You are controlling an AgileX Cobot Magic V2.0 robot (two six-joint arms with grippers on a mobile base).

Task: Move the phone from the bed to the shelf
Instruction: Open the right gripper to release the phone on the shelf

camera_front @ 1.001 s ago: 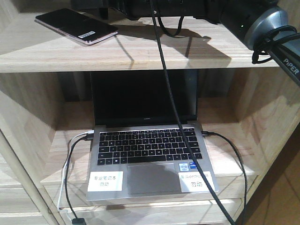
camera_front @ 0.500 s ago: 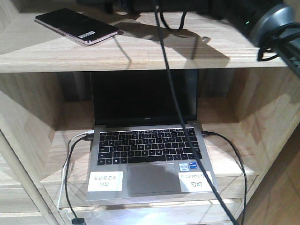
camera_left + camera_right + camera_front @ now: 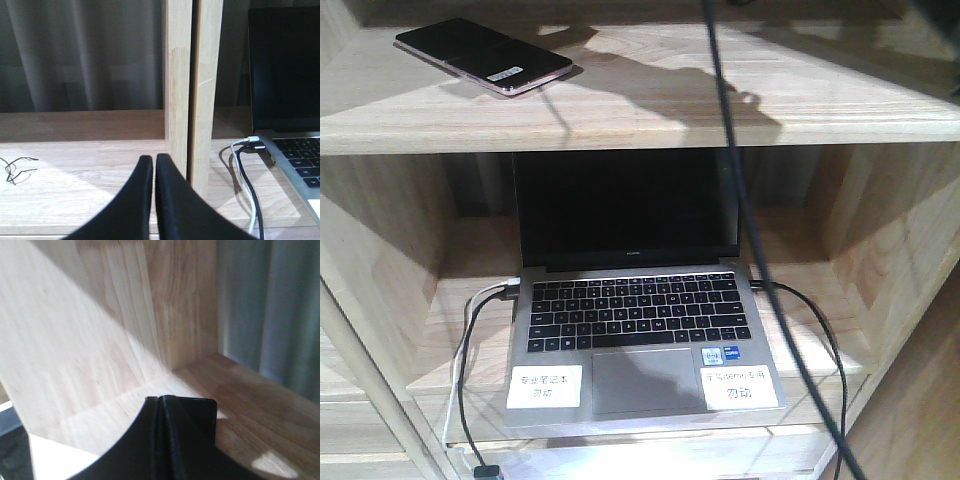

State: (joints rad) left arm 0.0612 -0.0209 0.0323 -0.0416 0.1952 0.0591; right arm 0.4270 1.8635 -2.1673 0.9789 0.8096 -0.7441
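Three views, status below.

Front view: phone [image 3: 483,56] lies flat on the upper board of the shelf [image 3: 650,115], left side, nothing touching it. Laptop [image 3: 640,330] open on the board below, black cable [image 3: 760,250] hanging in front of it.
Front view, change: arm and its dark housing filled the top right of frame a second ago, now gone; only its shadow is left on the board. Phone has not shifted.
Left wrist view: left claw [image 3: 154,172] tips pressed together, holding nothing, parked low by a vertical shelf panel [image 3: 192,90]. Laptop edge and its plugged cables [image 3: 247,165] to the right.
Right wrist view: right claw [image 3: 162,412] also together, empty, pointing into a shelf corner. Phone partly in this view.
Bed: not in any view.
Read: placement looks done; phone released and sitting stable on the shelf, right arm backing out.
Left to do: probably just retract clear of the boards.
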